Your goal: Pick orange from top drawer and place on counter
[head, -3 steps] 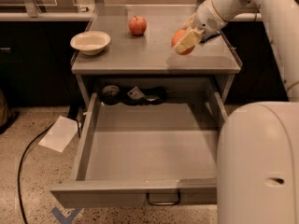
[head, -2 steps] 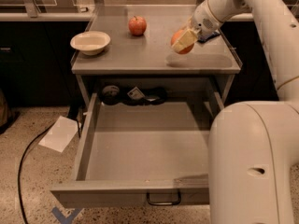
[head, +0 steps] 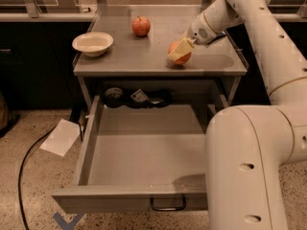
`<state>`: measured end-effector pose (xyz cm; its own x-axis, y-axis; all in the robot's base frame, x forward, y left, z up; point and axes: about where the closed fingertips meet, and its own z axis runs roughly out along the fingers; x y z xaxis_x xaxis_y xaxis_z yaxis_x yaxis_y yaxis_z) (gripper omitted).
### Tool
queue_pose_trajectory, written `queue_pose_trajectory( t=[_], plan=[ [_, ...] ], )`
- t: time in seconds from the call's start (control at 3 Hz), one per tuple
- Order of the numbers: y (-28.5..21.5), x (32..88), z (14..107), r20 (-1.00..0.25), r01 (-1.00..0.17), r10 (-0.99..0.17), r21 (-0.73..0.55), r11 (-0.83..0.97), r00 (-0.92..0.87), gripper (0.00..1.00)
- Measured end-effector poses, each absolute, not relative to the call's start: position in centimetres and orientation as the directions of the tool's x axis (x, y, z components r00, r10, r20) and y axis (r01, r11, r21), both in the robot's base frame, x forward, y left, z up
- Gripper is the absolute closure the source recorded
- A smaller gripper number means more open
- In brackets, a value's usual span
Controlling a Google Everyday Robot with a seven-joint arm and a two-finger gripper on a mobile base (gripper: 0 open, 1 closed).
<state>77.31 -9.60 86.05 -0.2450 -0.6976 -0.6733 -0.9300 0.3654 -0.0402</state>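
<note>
Right now the gripper (head: pixel 181 49) is over the right half of the counter (head: pixel 144 61), its pale fingers closed around the orange (head: pixel 185 60). The fruit shows as an orange crescent below and to either side of them. The arm (head: pixel 249 32) comes in from the right rear, and the wrist slants down and to the left, so the orange hangs at the low, left end of the tool, on the side facing the counter's middle.

What matters for the coming move is the vertical relation between fruit and tabletop. The orange's underside is very near the grey surface, with a shadow close beneath it, but whether the two touch cannot be told from this view. It is well inside the raised rim, clear of the front edge and no longer over the top drawer (head: pixel 144 157), which stands pulled out below with nothing of the task left in it.

The red apple (head: pixel 141 26) and the white bowl (head: pixel 92 43) lie to the left, well apart from the orange. A release here, and a retreat up and back to the right along the wrist's own line, would likely disturb neither.
</note>
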Motion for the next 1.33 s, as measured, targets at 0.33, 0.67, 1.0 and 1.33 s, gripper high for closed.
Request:
queue_pose_trajectory(
  t=[0.33, 0.67, 1.0, 1.33],
  plan=[
    [-9.0, 77.3, 84.7, -0.671, -0.932, -0.691, 0.000, 0.364, -0.270, 1.00],
    [-9.0, 77.3, 85.0, -0.671, -0.932, -0.691, 0.000, 0.364, -0.270, 1.00],
    [-9.5, 78.5, 85.5, -0.682, -0.910, -0.671, -0.020, 0.415, -0.291, 1.00],
    [-9.3, 79.0, 85.0, -0.677, -0.905, -0.671, -0.018, 0.426, -0.302, 1.00]
  ],
)
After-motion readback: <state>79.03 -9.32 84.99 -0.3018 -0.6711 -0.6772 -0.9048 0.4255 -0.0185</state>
